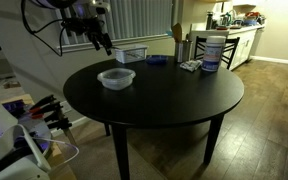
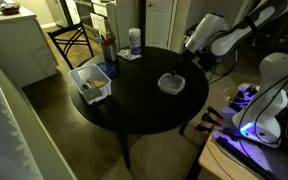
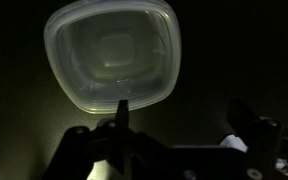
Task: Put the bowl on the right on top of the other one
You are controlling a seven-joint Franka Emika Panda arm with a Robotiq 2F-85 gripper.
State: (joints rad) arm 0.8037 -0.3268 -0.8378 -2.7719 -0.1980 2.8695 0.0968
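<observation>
A clear, squarish plastic bowl (image 1: 116,77) sits on the round black table (image 1: 184,100). It shows in both exterior views (image 2: 170,83) and fills the upper left of the wrist view (image 3: 112,55). A second outline shows inside it; I cannot tell whether that is another bowl nested in it. I see no separate second bowl on the table. My gripper (image 3: 184,120) is open and empty. It hangs above the table just behind the bowl (image 1: 106,46) (image 2: 181,68). One finger overlaps the bowl's rim in the wrist view; the other stands clear over bare table.
A white plastic bin (image 2: 91,82) with items stands at the table's far edge (image 1: 132,55). A small blue item (image 1: 156,60) and a white packet (image 1: 191,66) lie nearby. A bottle (image 2: 134,42) stands at the edge. A white canister (image 1: 212,50) stands on the table.
</observation>
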